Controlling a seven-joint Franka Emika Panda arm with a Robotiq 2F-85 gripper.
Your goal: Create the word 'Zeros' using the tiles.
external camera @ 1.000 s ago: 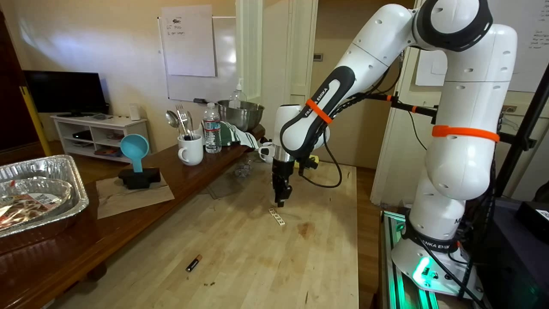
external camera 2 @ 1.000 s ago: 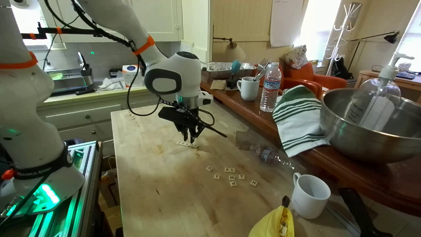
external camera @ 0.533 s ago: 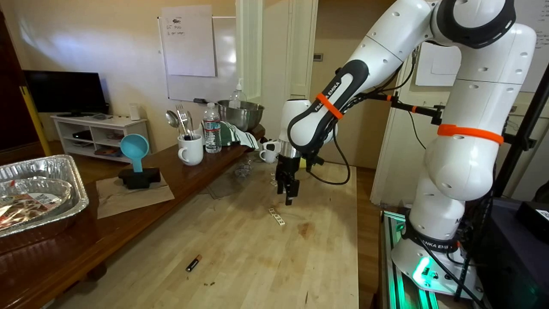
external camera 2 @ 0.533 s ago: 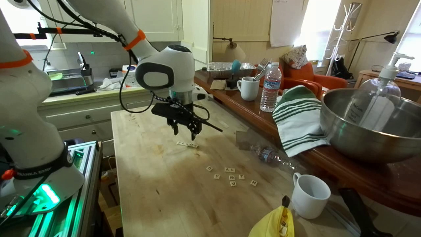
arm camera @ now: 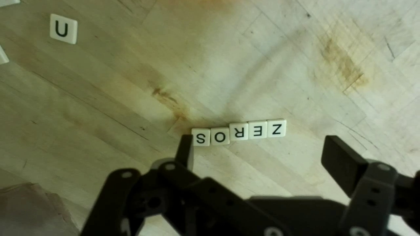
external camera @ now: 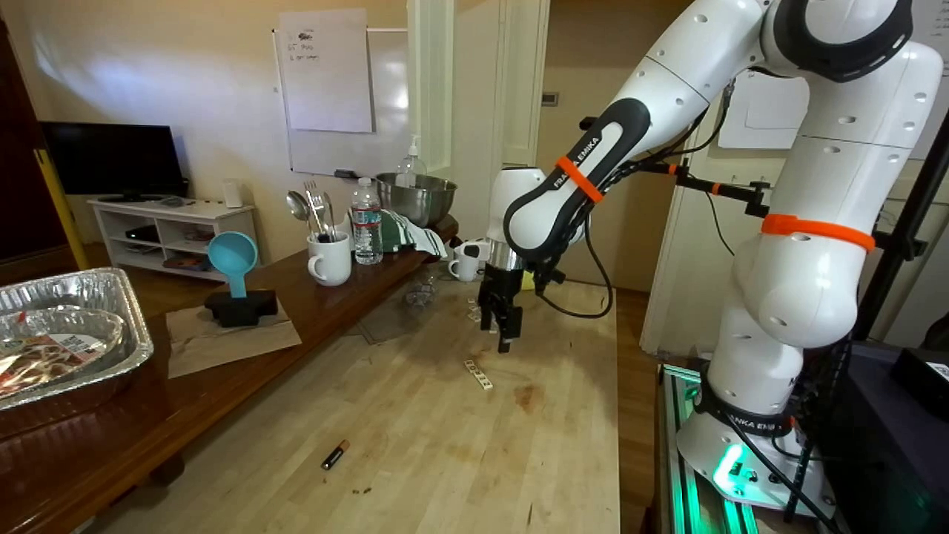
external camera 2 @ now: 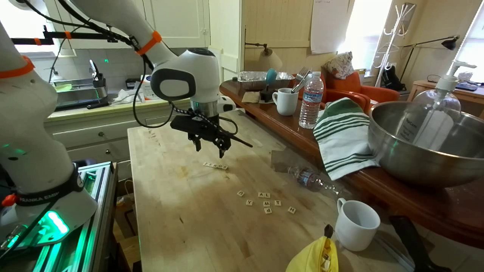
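Observation:
Five pale tiles are avoided as a count here; several pale tiles form a row on the wooden table, reading Z (arm camera: 276,127), E (arm camera: 257,129), R (arm camera: 239,131), O (arm camera: 220,136), S (arm camera: 200,137), upside down in the wrist view. O and S sit slightly out of line with the rest. The same tile row (external camera 2: 215,166) shows in both exterior views. Above it hangs my gripper (arm camera: 264,154), its jaws wide apart with nothing between them. One finger (arm camera: 185,150) overlaps the S tile's edge in the wrist view. A loose U tile (arm camera: 63,29) lies apart.
More loose letter tiles, such as W (external camera 2: 266,204) and H (external camera 2: 292,210), are scattered on the table. Near them are a yellow pouch (external camera 2: 314,253), a white mug (external camera 2: 357,226) and a clear bottle (external camera 2: 312,179) on its side. A battery (external camera: 335,455) lies farther off.
The gripper has opened wide from nearly shut, risen off the end of the row and drawn back toward the robot's base. The tiles show no visible shift.

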